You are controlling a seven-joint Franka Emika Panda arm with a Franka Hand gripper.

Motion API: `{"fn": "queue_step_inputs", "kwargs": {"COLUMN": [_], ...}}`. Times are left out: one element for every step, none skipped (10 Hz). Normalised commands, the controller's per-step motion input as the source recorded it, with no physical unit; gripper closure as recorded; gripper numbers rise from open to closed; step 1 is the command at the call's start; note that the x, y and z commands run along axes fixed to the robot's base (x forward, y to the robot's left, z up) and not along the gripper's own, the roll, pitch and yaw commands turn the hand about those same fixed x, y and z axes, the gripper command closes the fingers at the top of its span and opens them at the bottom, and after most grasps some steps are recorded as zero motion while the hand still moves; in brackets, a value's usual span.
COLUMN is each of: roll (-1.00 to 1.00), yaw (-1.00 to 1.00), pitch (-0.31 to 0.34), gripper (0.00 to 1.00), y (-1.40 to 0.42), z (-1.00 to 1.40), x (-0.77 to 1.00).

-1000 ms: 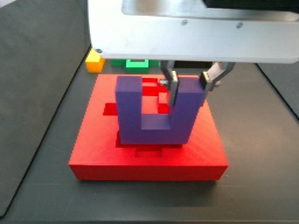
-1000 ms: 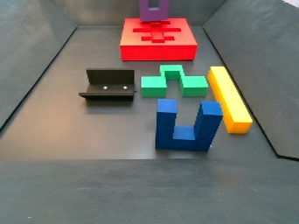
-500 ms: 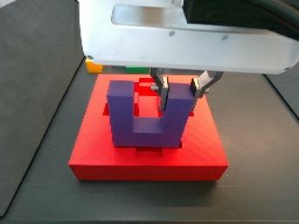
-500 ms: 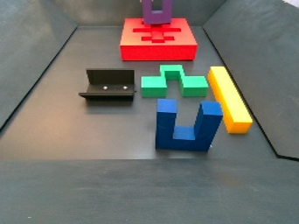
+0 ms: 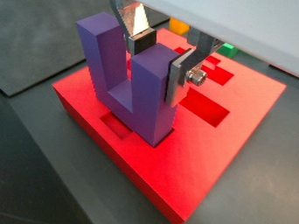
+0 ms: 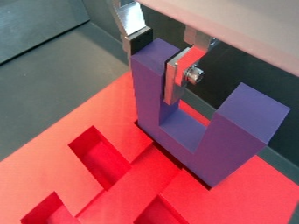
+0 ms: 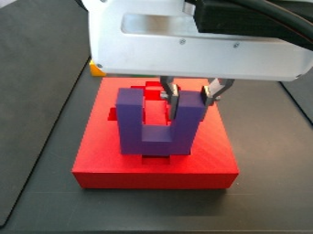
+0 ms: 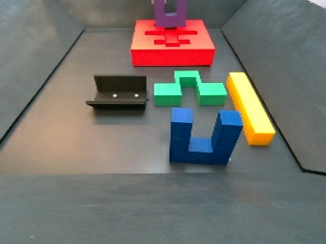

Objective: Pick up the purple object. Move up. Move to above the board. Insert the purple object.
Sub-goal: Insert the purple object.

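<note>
The purple object (image 7: 153, 128) is held upright over the board (image 7: 153, 174), its base not yet down in a recess. It also shows in both wrist views (image 5: 146, 96) (image 6: 193, 122) and at the far edge of a side view (image 8: 170, 11). My gripper (image 7: 191, 93) hangs straight above the board, and its fingers clamp one prong near its top in both wrist views (image 5: 163, 63) (image 6: 160, 61). The other prong stands free. The board's red top with its recesses shows around the block (image 5: 198, 166) (image 6: 122, 188) (image 8: 147, 55).
On the grey floor in front of the board lie a green block (image 8: 192, 90), a yellow bar (image 8: 250, 107), the blue U-shaped block (image 8: 204, 138) and the fixture (image 8: 118, 93). Dark walls ring the floor.
The gripper and the purple object have sunk a little, so the block's base now is closer to the board. The fingers have stayed on the prong.
</note>
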Motion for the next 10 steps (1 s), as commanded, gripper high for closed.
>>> {"fn": "queue_step_inputs", "kwargs": {"roll": [0.00,0.00,0.00,0.00,0.00,0.00,0.00,0.04,0.05,0.02], "yaw": [0.00,0.00,0.00,0.00,0.00,0.00,0.00,0.00,0.00,0.00], "pitch": [-0.020,-0.011,-0.011,-0.051,-0.149,-0.154,-0.114,-0.067,-0.006,0.016], "gripper": [1.00,1.00,1.00,1.00,1.00,1.00,1.00,1.00,1.00,1.00], "y": [-0.08,-0.08,-0.06,-0.01,0.00,0.00,0.00,0.00,0.00,0.00], "z": [-0.11,-0.14,-0.27,-0.51,-0.71,-0.75,-0.75,-0.71,-0.56,0.00], "x": [0.31,0.23,0.03,0.00,0.04,0.17,0.29,0.35,0.39,0.00]}}
